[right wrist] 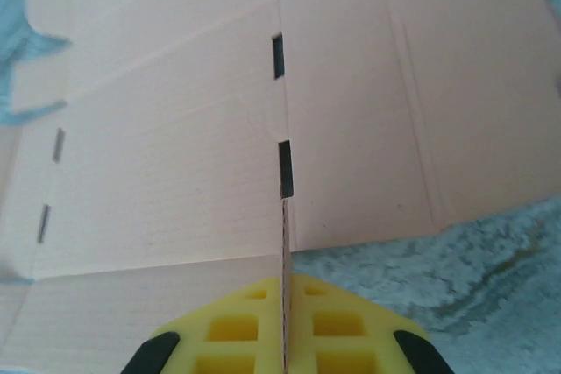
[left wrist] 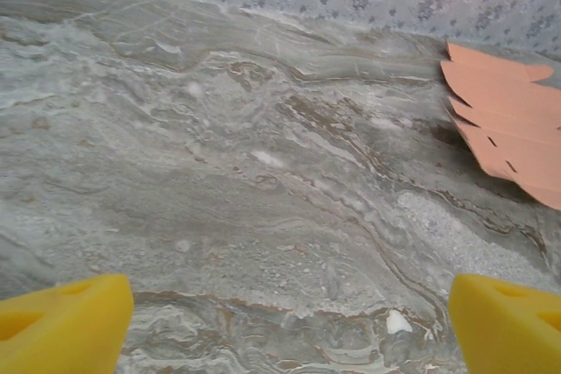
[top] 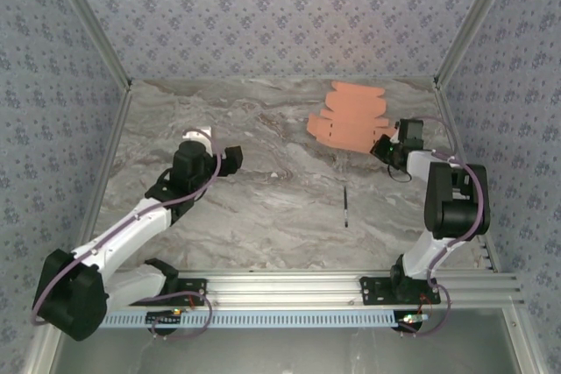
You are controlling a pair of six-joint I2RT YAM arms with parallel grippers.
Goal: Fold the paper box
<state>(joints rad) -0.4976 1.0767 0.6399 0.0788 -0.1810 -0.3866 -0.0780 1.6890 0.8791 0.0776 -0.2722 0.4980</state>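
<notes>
Open desk (top: 263,208) is left between the arms; only a thin dark stick (top: 345,206) lies there, walls (top: 263,6) closing three sides.

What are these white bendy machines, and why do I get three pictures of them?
They are two robot arms. One picture looks down from above. The other two come from small cameras on each arm's wrist, so you see yellow fingers. On the marble table lies the paper box, not yet folded, just flat orange card, and a thin dark stick. The right gripper has pinched shut on an edge of the card. The left gripper is open over bare table, holding nothing.
</notes>
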